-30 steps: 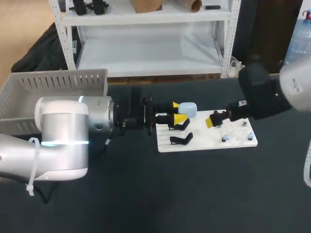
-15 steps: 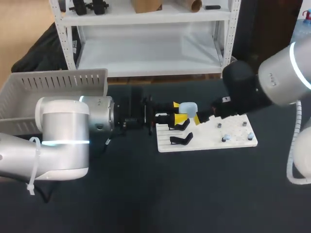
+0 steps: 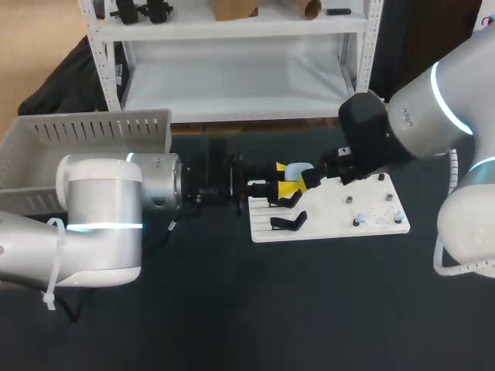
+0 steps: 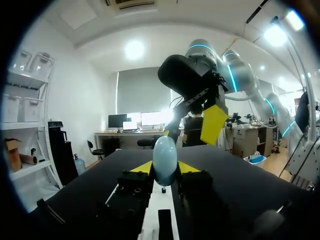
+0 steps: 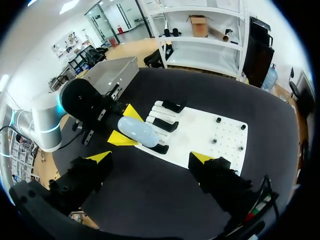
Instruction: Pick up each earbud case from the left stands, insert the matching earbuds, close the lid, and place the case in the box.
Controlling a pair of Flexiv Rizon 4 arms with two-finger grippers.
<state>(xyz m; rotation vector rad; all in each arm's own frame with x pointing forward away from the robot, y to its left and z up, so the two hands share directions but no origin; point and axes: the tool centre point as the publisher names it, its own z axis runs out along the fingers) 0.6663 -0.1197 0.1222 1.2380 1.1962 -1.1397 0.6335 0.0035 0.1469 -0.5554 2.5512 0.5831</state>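
Observation:
A pale blue earbud case (image 3: 298, 171) (image 4: 165, 159) (image 5: 137, 132) is held over the left end of the white board (image 3: 332, 226). My left gripper (image 3: 283, 185) (image 4: 165, 168) (image 5: 125, 126) is shut on it from both sides. Below it, black stands (image 3: 288, 223) (image 5: 165, 125) sit on the board. My right gripper (image 3: 313, 178) (image 5: 150, 157) hangs open just above and to the right of the case, its fingers wide apart. One of its fingertips (image 4: 214, 124) shows in the left wrist view. Small earbuds (image 3: 360, 221) (image 5: 214, 141) stand on the board's right half.
A grey slatted basket (image 3: 85, 145) (image 5: 114, 75) stands at the table's back left, behind my left arm. Dark table surface lies in front of the board.
My right arm has swung left across the board, from over the earbuds to just above the case. The left arm and the case have stayed still.

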